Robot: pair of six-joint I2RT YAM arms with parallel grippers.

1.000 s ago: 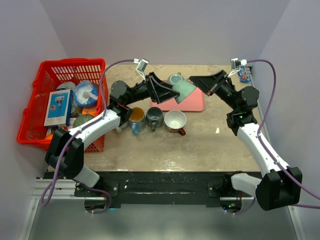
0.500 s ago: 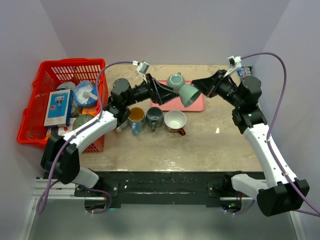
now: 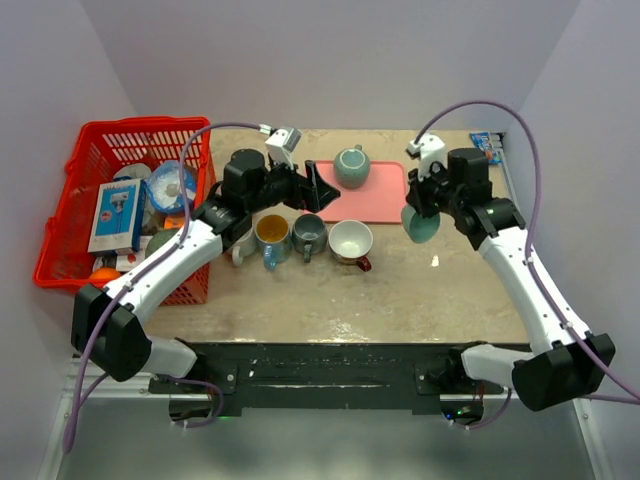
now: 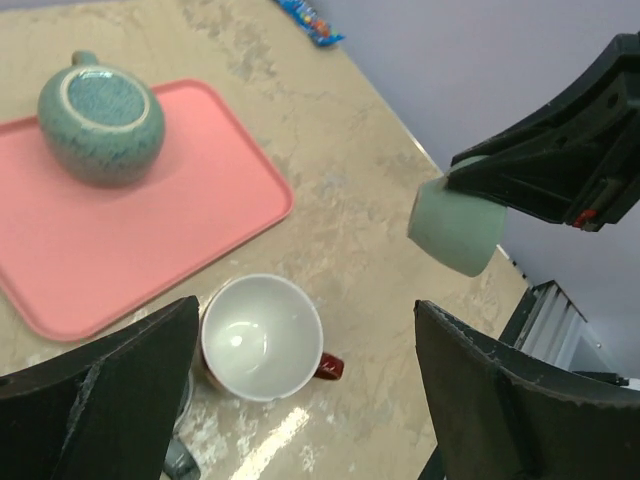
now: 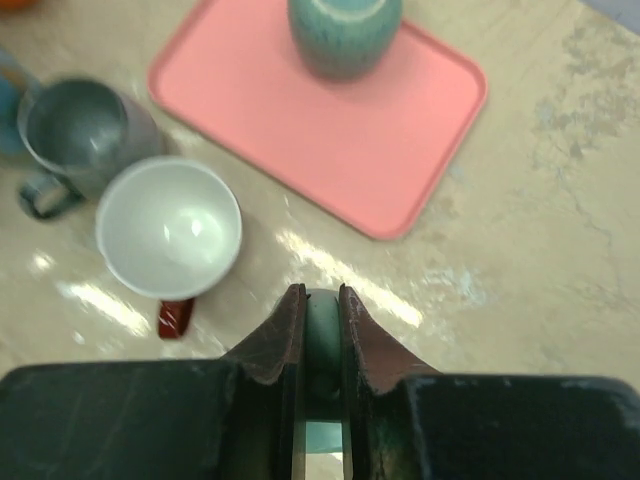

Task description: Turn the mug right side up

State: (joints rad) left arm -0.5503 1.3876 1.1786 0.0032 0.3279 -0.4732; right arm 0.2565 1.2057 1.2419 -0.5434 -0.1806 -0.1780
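Note:
My right gripper point(image 3: 424, 207) is shut on a pale green mug point(image 3: 419, 226) and holds it above the table, right of the pink tray point(image 3: 385, 203). In the right wrist view the fingertips point(image 5: 294, 300) pinch a thin part of that mug point(image 5: 322, 330). In the left wrist view the mug point(image 4: 458, 228) hangs tilted, its open end pointing down and to the right. My left gripper point(image 3: 318, 190) is open and empty over the tray's left end. A teal speckled mug point(image 3: 351, 165) stands upside down on the tray, also in the left wrist view point(image 4: 100, 125).
Four upright mugs stand in a row before the tray: a white one, an orange-lined one point(image 3: 271, 232), a grey one point(image 3: 308, 232) and another white one with a red handle point(image 3: 350, 240). A red basket point(image 3: 60, 230) of items stands at the left. A small blue packet point(image 3: 487, 145) lies at the back right.
The left gripper let go of the pale green mug and drew back left. The right gripper took it and carried it right and down, off the tray.

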